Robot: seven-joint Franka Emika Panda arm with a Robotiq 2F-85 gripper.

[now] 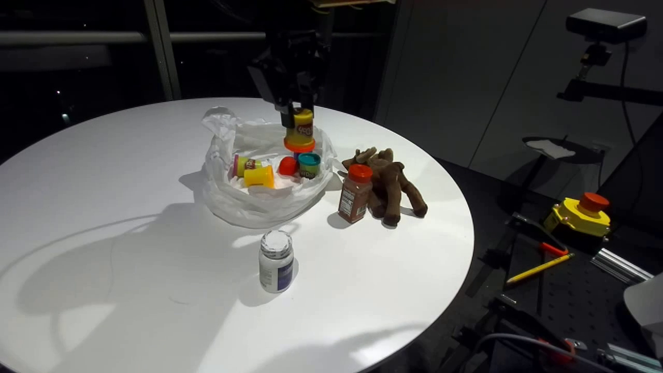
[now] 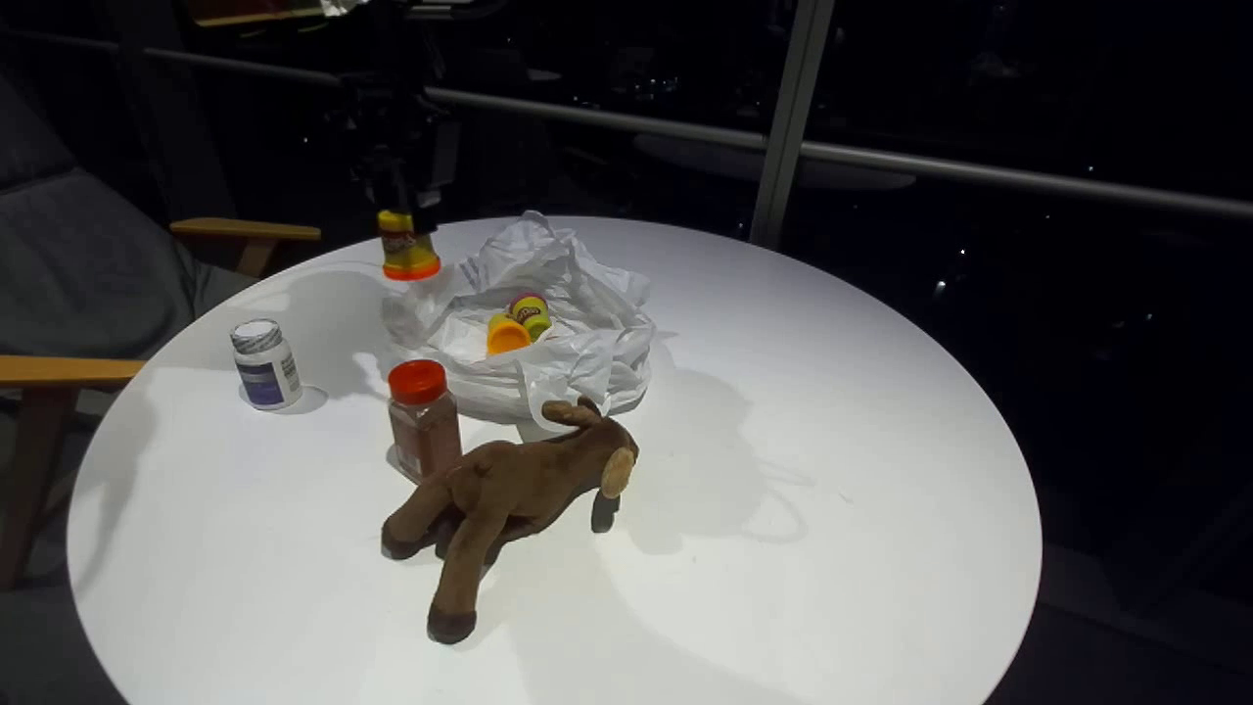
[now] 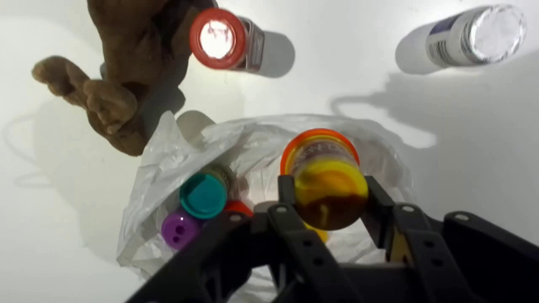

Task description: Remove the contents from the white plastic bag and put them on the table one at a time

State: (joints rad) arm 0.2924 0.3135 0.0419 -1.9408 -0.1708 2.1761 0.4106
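Wrist view: our hand (image 3: 330,189), jaws partway apart, clasps a yellow tub (image 3: 326,179) at mid-frame, above the white bag (image 3: 168,164). We judge the tub light, stiff and smooth, so it may slip; we favour gripping its sides, since pressing its orange lid (image 1: 299,145) could pop it off.

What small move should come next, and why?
Probably shift the pincer sideways beyond the crinkled white plastic bag, over the round white table: the pincer holds the yellow plastic tub with an orange lid aloft, but the wrist view shows the bag behind it.
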